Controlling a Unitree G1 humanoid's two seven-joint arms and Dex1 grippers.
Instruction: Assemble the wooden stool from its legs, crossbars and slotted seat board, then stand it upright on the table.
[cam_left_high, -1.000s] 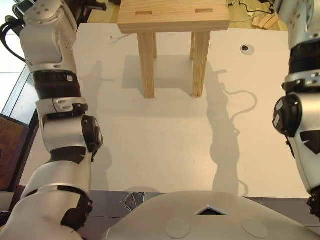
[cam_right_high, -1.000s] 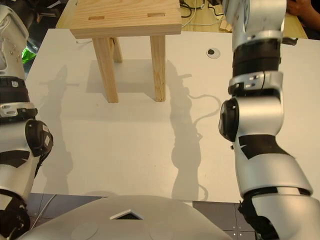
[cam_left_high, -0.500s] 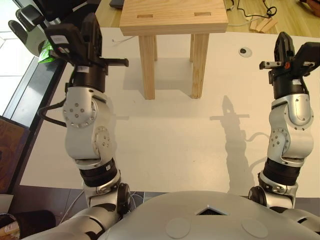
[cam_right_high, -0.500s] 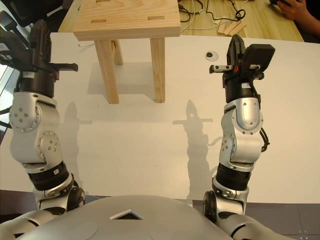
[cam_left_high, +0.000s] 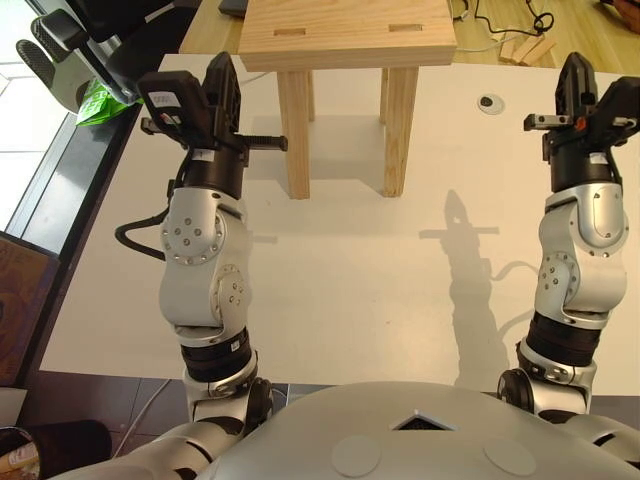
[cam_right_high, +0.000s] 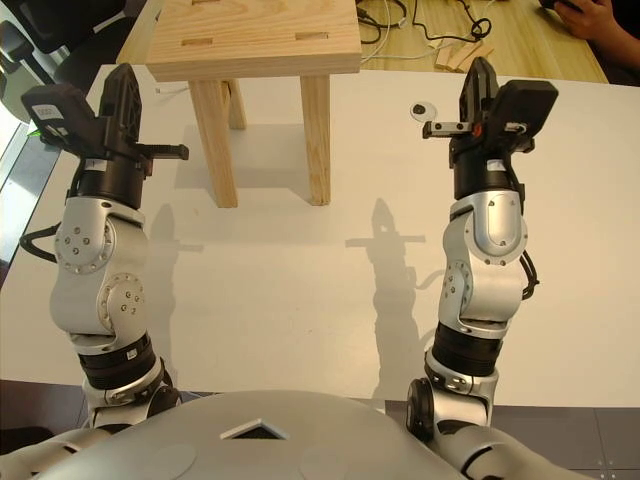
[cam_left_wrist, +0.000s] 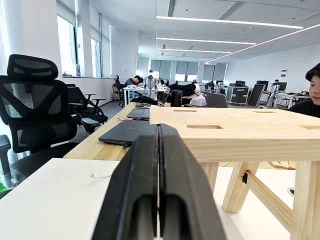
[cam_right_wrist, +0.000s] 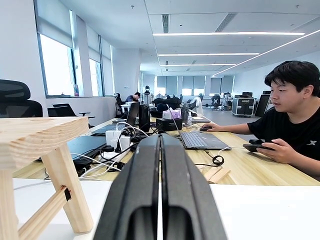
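Stool (cam_left_high: 345, 60) stands upright at the far side of the white table (cam_left_high: 340, 280), legs (cam_left_high: 296, 130) planted on the top, slotted seat board (cam_right_high: 250, 35) level above them with two slots showing. A crossbar (cam_left_wrist: 267, 195) joins two of the legs under the seat. The left gripper (cam_left_high: 222, 65) is raised, pointing forward, just beside the stool's near left leg but apart from it; its fingers are pressed together with nothing between them. The right gripper (cam_left_high: 573, 68) is raised well to the stool's right, its fingers likewise closed flat and holding nothing. A small round cap (cam_left_high: 490, 101) lies on the table between stool and right gripper. Wood offcuts (cam_left_high: 528, 47) lie on the desk behind.
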